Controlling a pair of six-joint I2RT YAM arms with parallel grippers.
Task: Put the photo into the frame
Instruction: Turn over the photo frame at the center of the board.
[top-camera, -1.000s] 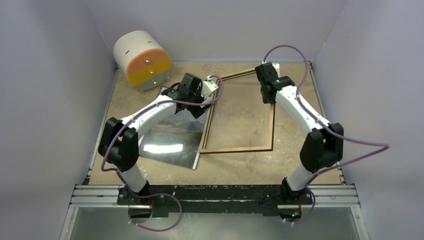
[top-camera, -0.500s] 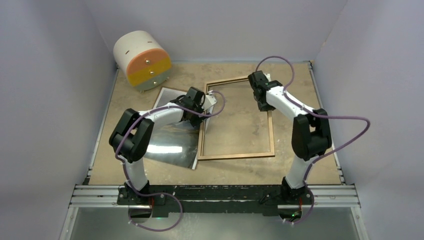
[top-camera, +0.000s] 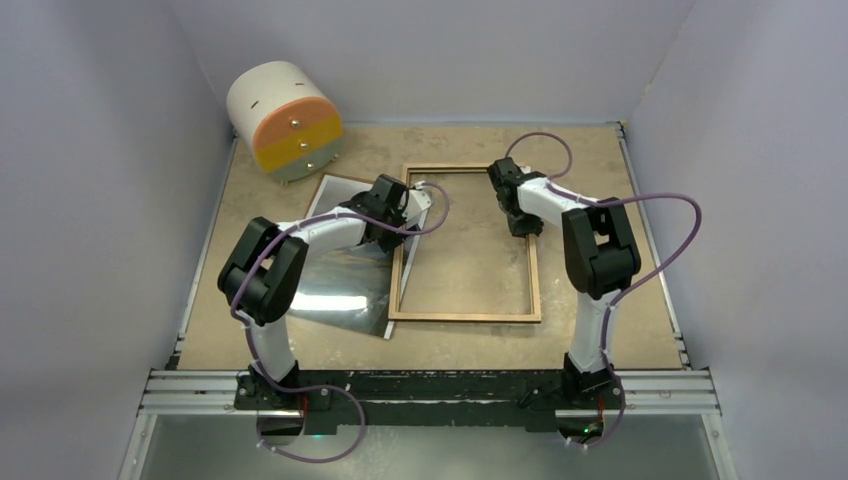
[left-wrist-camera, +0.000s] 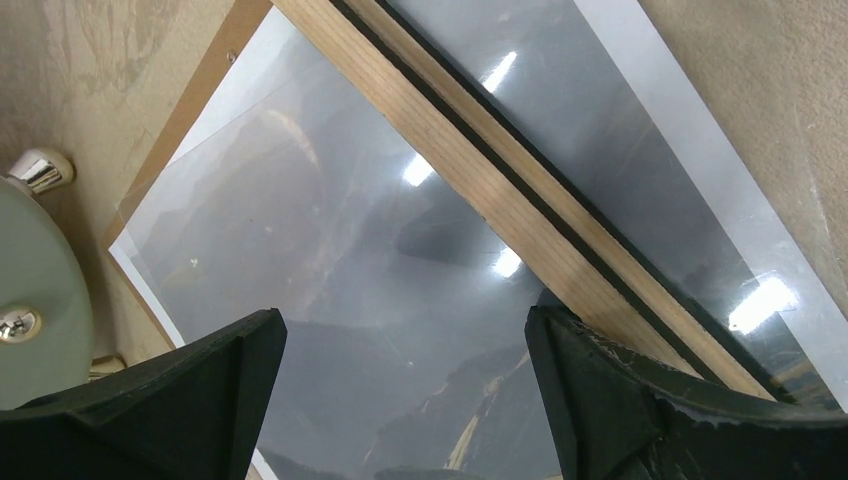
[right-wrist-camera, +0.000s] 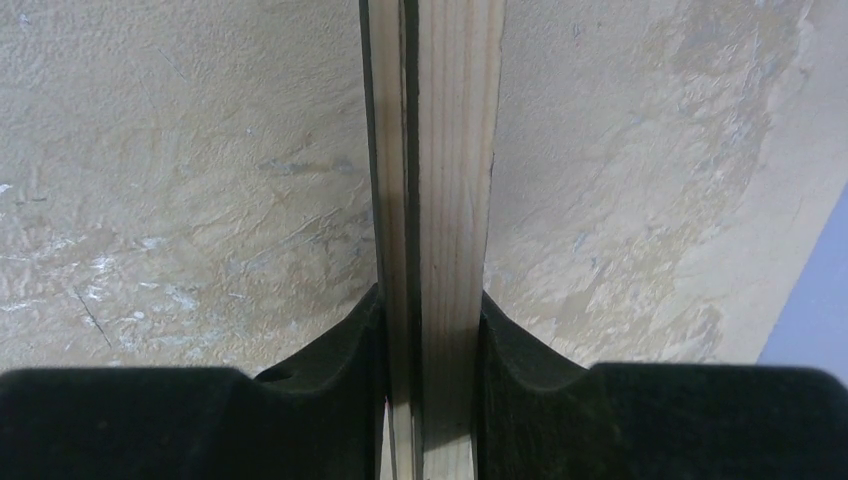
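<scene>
Photo (top-camera: 340, 290), one only, lies flat on the table (top-camera: 610, 300) at the left of the single frame (top-camera: 465, 317), dark glossy side up with lamp glare on it. Its right edge is tucked beneath the frame's left rail, and the left wrist view shows a grey strip of the photo (left-wrist-camera: 330, 290) with a pale border inside the opening, past the wooden rail (left-wrist-camera: 480, 170). A brown board (left-wrist-camera: 195, 105) edge shows under the photo's far side. One white drum (top-camera: 285, 120) with an orange, yellow and green face stands beyond the frame's far left corner, well apart from it. Two arms work here. The left arm is folded, elbow raised left of the frame, forearm reaching to the far part of the left rail. The left gripper (top-camera: 402, 232) hangs over photo and rail, with its jaws spread wide and nothing between them (left-wrist-camera: 400, 335). The right arm stands tall beside the frame's right rail, elbow high, forearm angled to that rail's far end. The right gripper (top-camera: 522, 224) is clamped there, and its wrist view shows both fingers (right-wrist-camera: 330, 370) pressed against the sides of the rail (right-wrist-camera: 445, 180). The frame lies with its light wood back up.
</scene>
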